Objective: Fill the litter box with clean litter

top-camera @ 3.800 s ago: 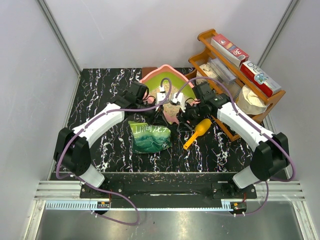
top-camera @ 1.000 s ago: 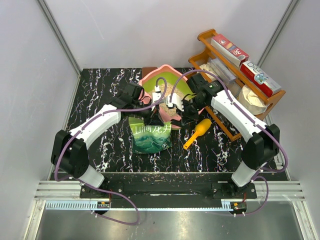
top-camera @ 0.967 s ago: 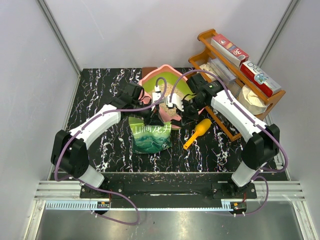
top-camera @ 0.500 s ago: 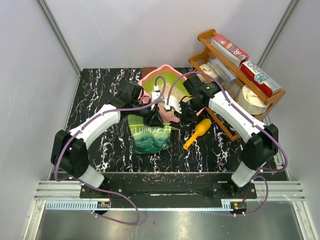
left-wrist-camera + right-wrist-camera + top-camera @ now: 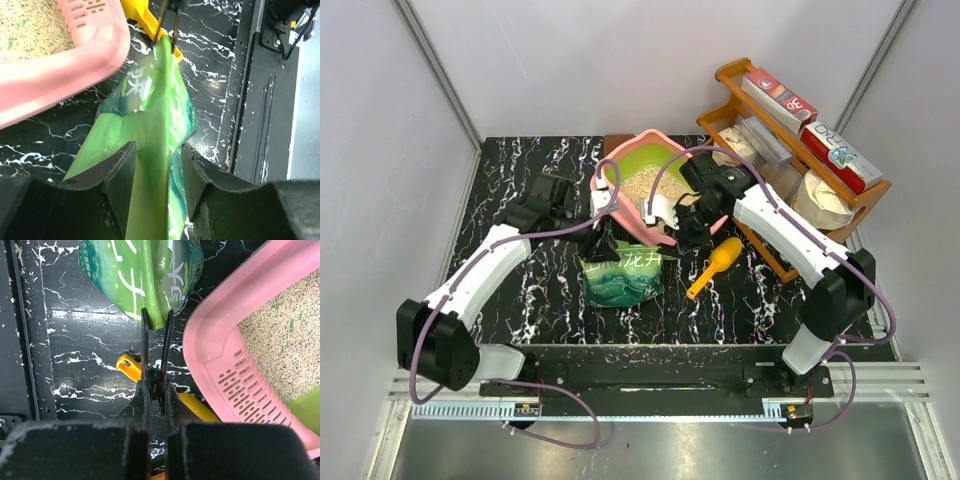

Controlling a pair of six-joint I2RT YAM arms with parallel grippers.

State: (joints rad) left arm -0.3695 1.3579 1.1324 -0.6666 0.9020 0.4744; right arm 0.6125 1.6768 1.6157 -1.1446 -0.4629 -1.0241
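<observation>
The pink litter box lies at the table's back centre, with beige clean litter covering part of its floor; its slotted lip faces the right gripper. In front of it stands the green bag. My right gripper is shut on a black clip whose thin wire arms stand open astride the bag's top corner. My left gripper stands open astride the bag's folded top edge. From above, the left gripper sits at the bag's upper left.
A yellow-orange scoop lies right of the bag, under the right gripper. A brown wooden rack with boxes and packets fills the back right corner. Grey walls close in both sides, and the black base rail runs along the near edge.
My left gripper has opened off the bag and that arm has swung back to the left, uncovering more of the litter box. The right gripper has shut and has hardly moved.
</observation>
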